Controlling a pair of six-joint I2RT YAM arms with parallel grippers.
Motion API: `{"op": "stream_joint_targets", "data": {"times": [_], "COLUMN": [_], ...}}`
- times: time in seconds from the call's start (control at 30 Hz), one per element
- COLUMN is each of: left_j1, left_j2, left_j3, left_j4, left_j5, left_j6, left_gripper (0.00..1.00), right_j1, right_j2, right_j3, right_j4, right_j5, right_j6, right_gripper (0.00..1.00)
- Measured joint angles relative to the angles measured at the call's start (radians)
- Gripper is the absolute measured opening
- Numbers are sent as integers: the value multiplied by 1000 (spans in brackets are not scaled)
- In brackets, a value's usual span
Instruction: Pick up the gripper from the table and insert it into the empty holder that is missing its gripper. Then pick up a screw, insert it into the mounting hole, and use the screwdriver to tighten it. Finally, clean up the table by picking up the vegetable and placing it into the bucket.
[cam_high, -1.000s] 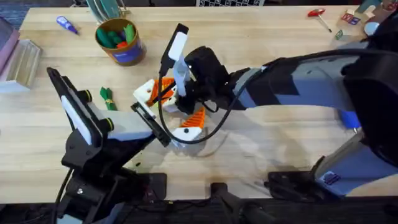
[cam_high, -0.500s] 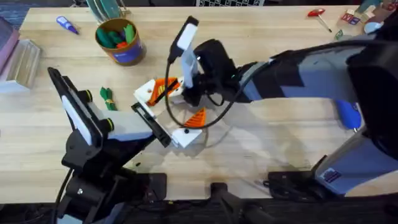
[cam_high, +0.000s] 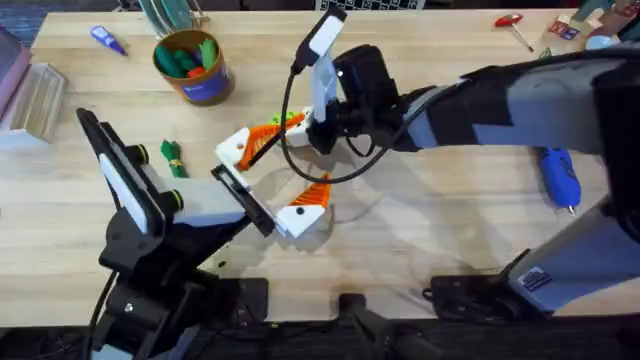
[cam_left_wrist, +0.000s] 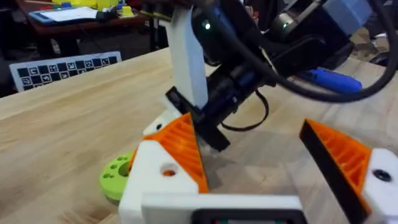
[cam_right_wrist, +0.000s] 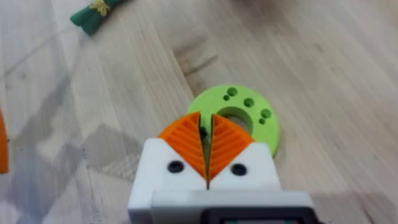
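Pale wooden table (cam_high: 420, 240) with visible grain. Bright blue screwdriver (cam_high: 560, 178). Orange-brown bucket (cam_high: 192, 65), blue band. Dark green vegetable (cam_right_wrist: 93, 14), yellow tie. Lime-green disc (cam_right_wrist: 249, 121). Right gripper (cam_right_wrist: 207, 149): orange ribbed pads, white mounts.

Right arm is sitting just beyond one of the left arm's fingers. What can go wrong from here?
1. The right end effector, shut, sits just beyond one of the open fingers of the left end effector; a sideways move by either arm could knock them together.
2. The right arm's black cable loops down beside the left arm's orange pad and might snag on withdrawal.
3. The lime-green disc lies close under the right end effector; a descent would likely hit it.
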Motion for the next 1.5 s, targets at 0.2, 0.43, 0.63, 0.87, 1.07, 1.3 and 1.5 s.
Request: {"op": "stream_joint_targets", "data": {"times": [0.2,0.43,0.63,0.87,1.07,1.3,1.5], "left_j1": [0,0,0,0,0,0,0], "left_j2": [0,0,0,0,0,0,0], "left_j3": [0,0,0,0,0,0,0], "left_j4": [0,0,0,0,0,0,0], "left_j5": [0,0,0,0,0,0,0], "left_j6": [0,0,0,0,0,0,0], "left_gripper": [990,990,991,991,990,990,990], "right_j1": [-16,-17,-47,-119,-111,-23,109], "right_j2": [-73,-83,-105,-277,-369,-374,-373], "right_j3": [0,0,0,22,193,405,439], "right_j4": [-17,-63,-67,-174,-485,-683,-688], "right_j5": [3,6,6,13,13,13,13], "right_j6": [2,-16,-22,-22,-20,-20,-20], "right_gripper": [5,5,5,5,5,5,5]}}
